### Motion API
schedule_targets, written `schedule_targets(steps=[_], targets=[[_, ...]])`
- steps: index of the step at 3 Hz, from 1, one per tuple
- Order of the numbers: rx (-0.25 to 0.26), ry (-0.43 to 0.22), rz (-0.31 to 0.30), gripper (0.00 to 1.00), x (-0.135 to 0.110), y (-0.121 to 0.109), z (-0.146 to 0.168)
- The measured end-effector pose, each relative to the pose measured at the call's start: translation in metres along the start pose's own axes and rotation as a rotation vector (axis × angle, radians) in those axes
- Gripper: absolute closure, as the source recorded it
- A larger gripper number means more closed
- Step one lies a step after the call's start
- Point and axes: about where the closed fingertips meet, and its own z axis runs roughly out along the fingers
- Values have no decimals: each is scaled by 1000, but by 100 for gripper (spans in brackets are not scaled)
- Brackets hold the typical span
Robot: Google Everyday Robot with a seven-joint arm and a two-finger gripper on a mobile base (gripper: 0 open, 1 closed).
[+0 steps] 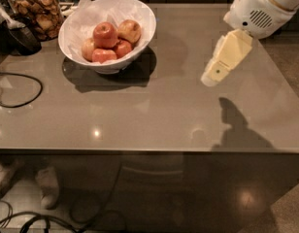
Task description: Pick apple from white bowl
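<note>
The white bowl (140, 23) stands at the back left of the grey table, lined with crumpled white paper. Several apples lie in it. The large bright red apple (105, 35) sits on top in the middle, a yellow-tan blushed apple (130, 30) to its right, and smaller red apples (104, 55) in front. My gripper (211, 77) hangs above the table at the right, cream-coloured, pointing down and left, well to the right of the bowl and apart from it.
A glass jar of brown snacks (37, 11) stands left of the bowl with a dark scoop (21, 35) beside it. A black cable (23, 89) loops on the table's left side. The table's front edge (149, 152) runs across the view, with cables on the floor below.
</note>
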Motion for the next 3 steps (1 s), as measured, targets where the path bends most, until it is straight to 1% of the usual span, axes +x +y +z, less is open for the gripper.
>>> schedule_targets(steps=[1, 2, 3], targets=[[53, -121, 73, 0, -23, -12, 4], [63, -208, 35, 0, -60, -25, 7], [67, -214, 33, 0, -62, -27, 5]])
